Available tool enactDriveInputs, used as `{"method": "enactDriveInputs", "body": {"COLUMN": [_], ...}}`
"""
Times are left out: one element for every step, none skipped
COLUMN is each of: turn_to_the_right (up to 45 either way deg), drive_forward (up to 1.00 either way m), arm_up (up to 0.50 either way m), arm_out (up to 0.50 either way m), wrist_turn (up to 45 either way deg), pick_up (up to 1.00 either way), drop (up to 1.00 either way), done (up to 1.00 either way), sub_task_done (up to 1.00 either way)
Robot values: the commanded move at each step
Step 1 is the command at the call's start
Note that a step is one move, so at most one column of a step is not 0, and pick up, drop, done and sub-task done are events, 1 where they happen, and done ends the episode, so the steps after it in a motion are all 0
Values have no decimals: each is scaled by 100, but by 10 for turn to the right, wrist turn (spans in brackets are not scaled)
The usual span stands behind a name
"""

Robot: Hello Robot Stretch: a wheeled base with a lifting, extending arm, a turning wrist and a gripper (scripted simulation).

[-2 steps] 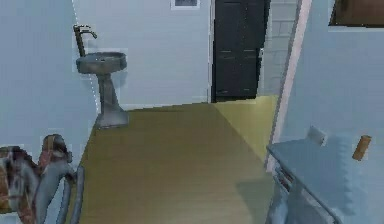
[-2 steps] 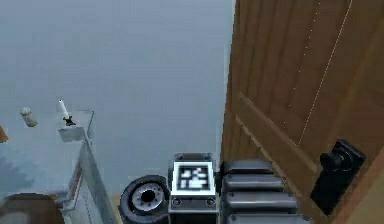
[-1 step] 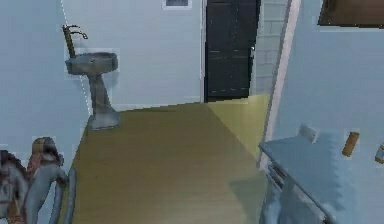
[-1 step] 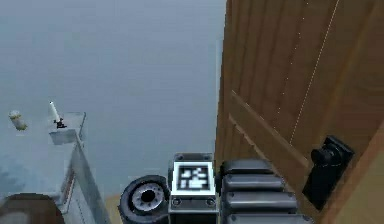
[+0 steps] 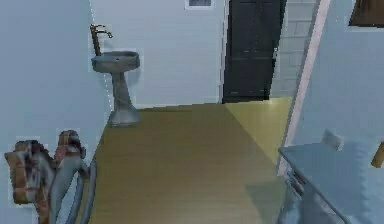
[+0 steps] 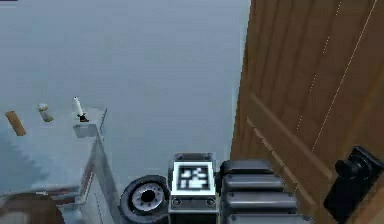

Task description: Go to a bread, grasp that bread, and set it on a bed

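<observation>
So, starting at the gripper (image 6: 148,197): in the arm side view it's a dark round lump tucked low beside the white marker square (image 6: 193,178). I can't make out the fingers at all, so there's no telling what state they're in or whether they've got anything. Out from there, toward that view's left, stands a pale table (image 6: 50,155). At its far left end lies a brown stick-shaped thing (image 6: 13,122) that I'd guess is the bread. Its long axis slants from upper left to lower right. A grey blob (image 6: 43,112) and a white candle-looking thing (image 6: 79,110) sit on the gripper's side of it. My read: it's up and left of the gripper, well apart, so the base probably has to roll forward before any reach. A wooden door (image 6: 320,100) stands on the right.
</observation>
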Motion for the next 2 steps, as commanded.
{"method": "enactDriveInputs", "body": {"turn_to_the_right": [0,-390], "drive_forward": [100,0], "arm_up": [0,0], "arm_out": [0,0], "wrist_turn": [0,0], "pick_up": [0,0], "drop": [0,0], "done": [0,0], "sub_task_done": [0,0]}}
